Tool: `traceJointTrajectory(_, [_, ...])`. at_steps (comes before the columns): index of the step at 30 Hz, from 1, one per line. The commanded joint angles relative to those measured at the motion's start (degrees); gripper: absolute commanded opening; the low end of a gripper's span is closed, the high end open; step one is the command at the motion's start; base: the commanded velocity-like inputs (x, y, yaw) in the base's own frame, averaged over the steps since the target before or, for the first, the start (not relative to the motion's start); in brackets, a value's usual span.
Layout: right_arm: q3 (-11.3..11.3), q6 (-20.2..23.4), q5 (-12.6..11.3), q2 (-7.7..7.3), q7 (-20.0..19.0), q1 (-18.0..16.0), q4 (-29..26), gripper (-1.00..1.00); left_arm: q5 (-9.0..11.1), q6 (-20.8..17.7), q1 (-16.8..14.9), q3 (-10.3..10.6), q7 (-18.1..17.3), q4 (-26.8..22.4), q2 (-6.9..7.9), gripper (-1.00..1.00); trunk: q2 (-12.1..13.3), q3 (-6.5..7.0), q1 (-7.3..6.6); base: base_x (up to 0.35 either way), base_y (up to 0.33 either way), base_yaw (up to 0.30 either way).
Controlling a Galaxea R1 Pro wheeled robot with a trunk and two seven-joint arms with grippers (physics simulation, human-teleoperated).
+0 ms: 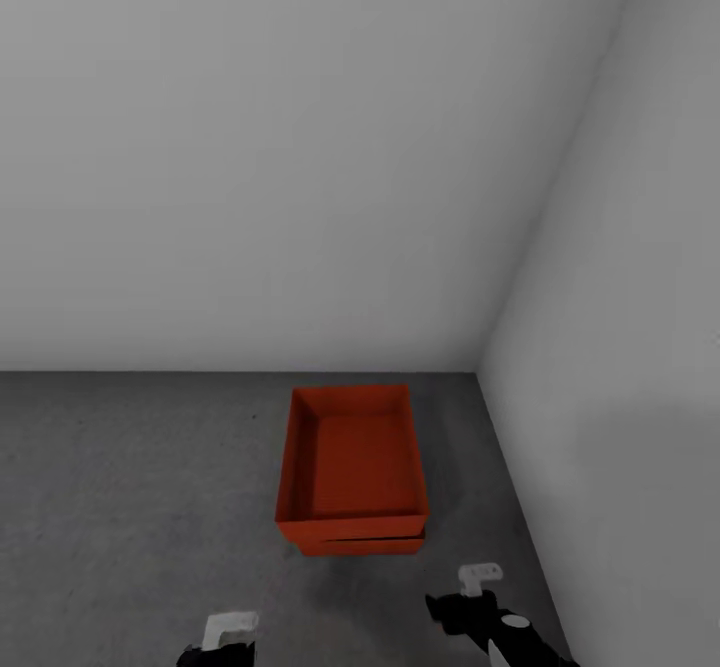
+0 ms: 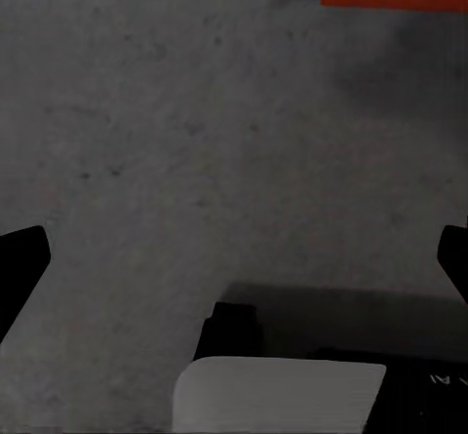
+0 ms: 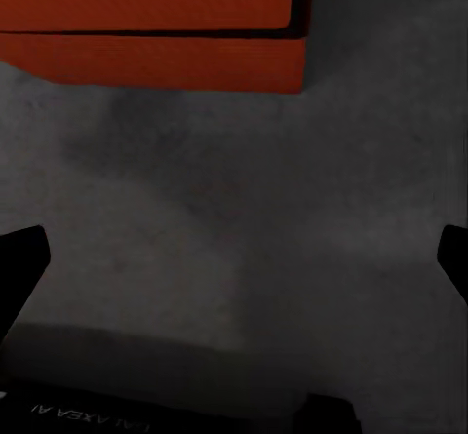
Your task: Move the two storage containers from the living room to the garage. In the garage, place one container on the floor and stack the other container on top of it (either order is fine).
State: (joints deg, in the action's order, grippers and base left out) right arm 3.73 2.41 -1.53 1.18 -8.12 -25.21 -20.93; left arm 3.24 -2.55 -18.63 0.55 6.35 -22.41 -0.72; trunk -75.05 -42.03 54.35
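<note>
Two red-orange storage containers stand nested in the garage corner on the dark grey concrete floor (image 1: 130, 507). The upper container (image 1: 352, 462) sits open-topped inside the lower container (image 1: 370, 546), whose rim peeks out beneath at the near side. Both grippers hang low in front of the stack, apart from it. My left gripper (image 1: 228, 635) is open, and its fingertips (image 2: 21, 258) stand wide over bare floor. My right gripper (image 1: 478, 587) is open too. The right wrist view looks past spread fingertips (image 3: 21, 258) at the stacked containers' near wall (image 3: 146, 61).
Plain pale grey walls meet in a corner (image 1: 480, 367) just behind and right of the stack. The right wall (image 1: 620, 397) runs close to my right arm. Concrete floor stretches out to the left.
</note>
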Motion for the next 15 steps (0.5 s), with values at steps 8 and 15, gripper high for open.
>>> traceJointTrajectory(8, [0.19, -5.38, -0.05, -1.49, 0.33, -0.01, 13.70, 1.00, 0.67, 10.51, 0.00, 0.13, -0.16, 12.65, 3.09, 1.00, 3.20, 1.41, -1.77, 0.000, 0.000, 0.000])
traceJointTrajectory(15, [0.22, -7.81, -0.05, -3.57, 0.37, 0.08, 21.40, 1.00, 0.71, 16.67, 0.03, 0.23, -0.39, 19.55, 3.41, 1.00, 6.01, 2.66, -3.30, 0.000, 0.000, 0.000])
